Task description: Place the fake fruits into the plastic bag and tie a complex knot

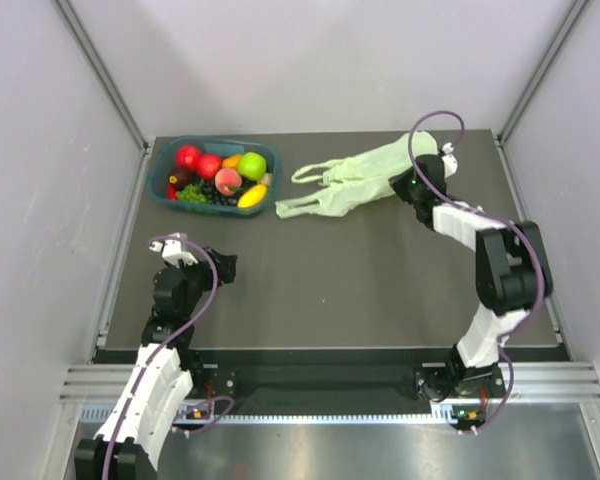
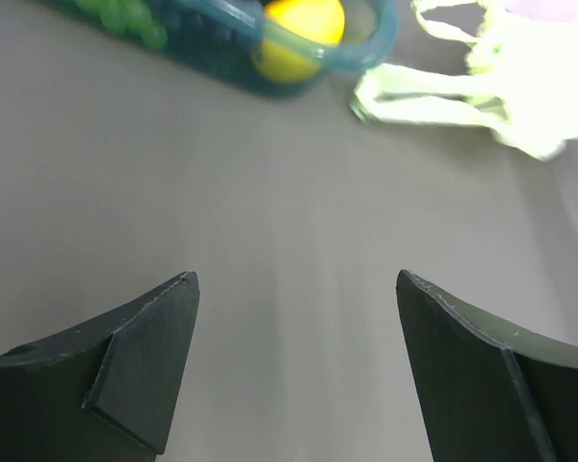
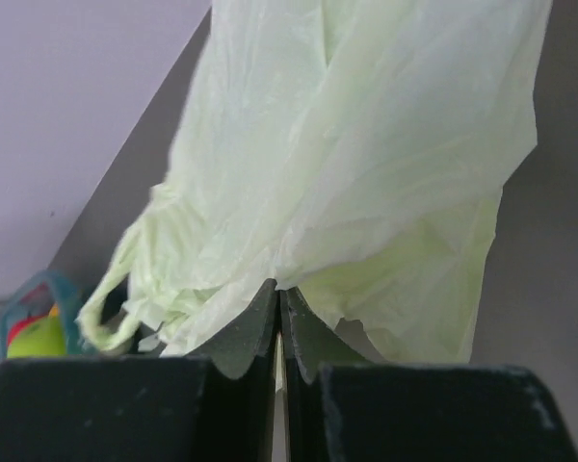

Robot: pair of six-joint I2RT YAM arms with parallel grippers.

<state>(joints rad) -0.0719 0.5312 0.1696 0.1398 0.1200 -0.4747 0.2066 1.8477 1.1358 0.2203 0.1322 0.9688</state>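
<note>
The overhead view is lit evenly and softly from above. Only faint shadows are cast on the dark worktop [image 1: 360, 290], and small glints are seen on the fake fruits [image 1: 220, 172]. In the left wrist view the plastic bag [image 2: 472, 87] is overexposed and blurred, while the left gripper [image 2: 296, 281] is rendered nearly black. In the right wrist view the bag's folds are shown sharp and translucent, and the background is soft.

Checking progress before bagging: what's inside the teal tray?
The tray holds the fruits: red, green, peach, yellow, orange and dark ones, piled together. Whatever lies under the top layer is hidden. The bag lies outside it.
</note>
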